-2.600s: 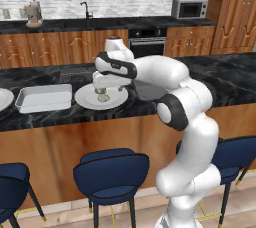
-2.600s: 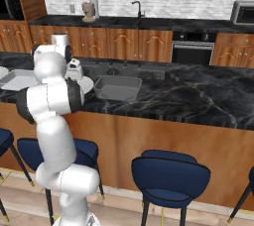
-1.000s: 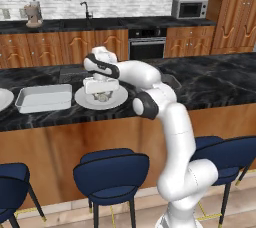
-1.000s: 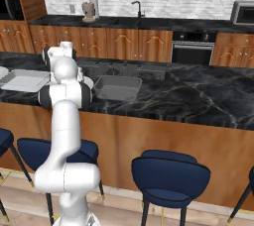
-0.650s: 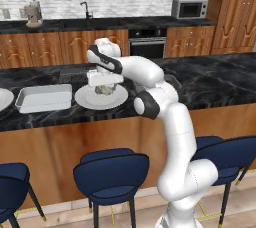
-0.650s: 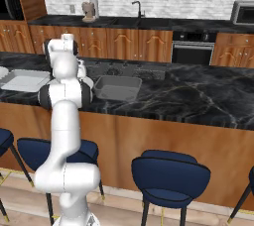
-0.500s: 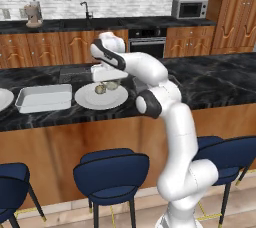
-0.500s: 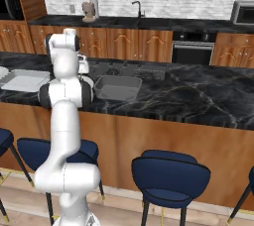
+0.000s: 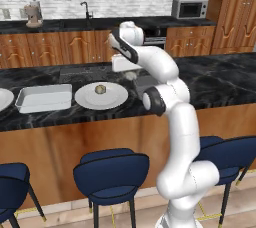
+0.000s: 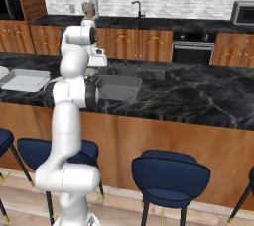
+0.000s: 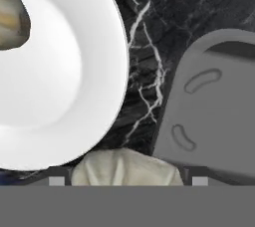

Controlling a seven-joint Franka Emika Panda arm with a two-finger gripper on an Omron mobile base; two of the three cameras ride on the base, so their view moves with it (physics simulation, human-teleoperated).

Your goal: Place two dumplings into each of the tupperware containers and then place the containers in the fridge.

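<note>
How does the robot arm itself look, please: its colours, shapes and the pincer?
The glossy white arm is built of rounded tubular segments with dark grey joint bands. The boxy white hand ends in the pincer with two small dark fingers. No cables are visible.

A white plate (image 11: 64,86) lies on the black marbled table (image 11: 149,32), a dumpling (image 11: 11,18) on its far left part. Right of the plate sits a smoky grey container (image 11: 214,106). Another dumpling (image 11: 124,169) sits between the claw's fingertips (image 11: 57,178), below the plate.

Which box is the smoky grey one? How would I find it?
Look at the long black marble counter and find the round white plate with one dumpling. The grey tupperware container sits just right of that plate, behind the robot arm; its neighbour left of the plate is whitish.
</note>
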